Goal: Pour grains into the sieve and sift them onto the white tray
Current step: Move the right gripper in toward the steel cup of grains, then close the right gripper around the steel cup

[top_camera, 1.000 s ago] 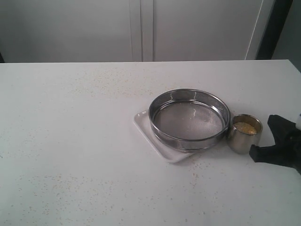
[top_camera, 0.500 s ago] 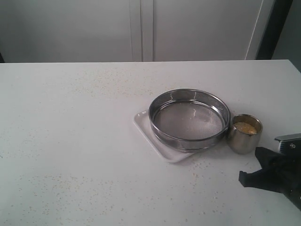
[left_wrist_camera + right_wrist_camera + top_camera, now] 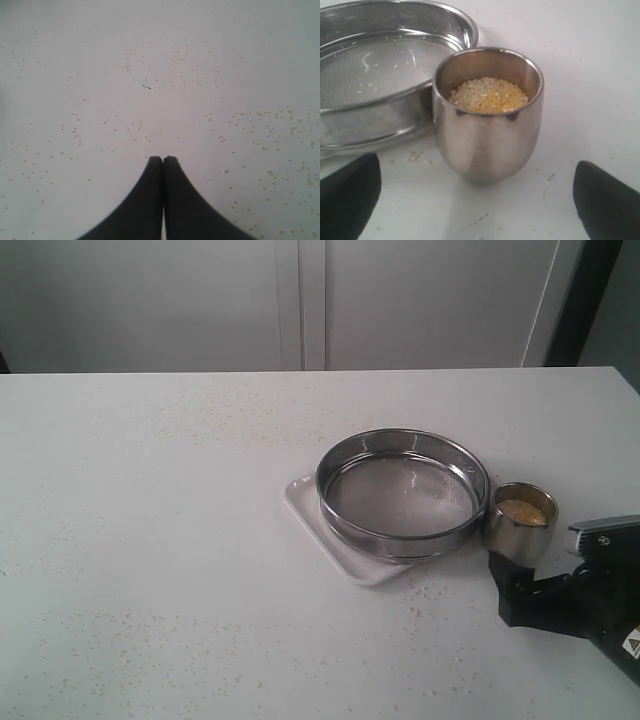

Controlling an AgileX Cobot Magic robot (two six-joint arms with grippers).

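Item: your right gripper [image 3: 477, 200], jaws spread wide, grasping nothing.
Item: small rounded steel cup [image 3: 487, 135], upright, holding the golden-yellow and pale grains [image 3: 489, 95]. It stands straight ahead between the open fingers, untouched.
Item: wide round steel mesh sieve [image 3: 400, 543], just beyond the cup, resting on the flat white rectangular tray [image 3: 305, 502].
Item: your left gripper [image 3: 162, 161], clenched empty over the speckled white table [image 3: 150, 60].
The right arm is nearer, so close it on the cup.
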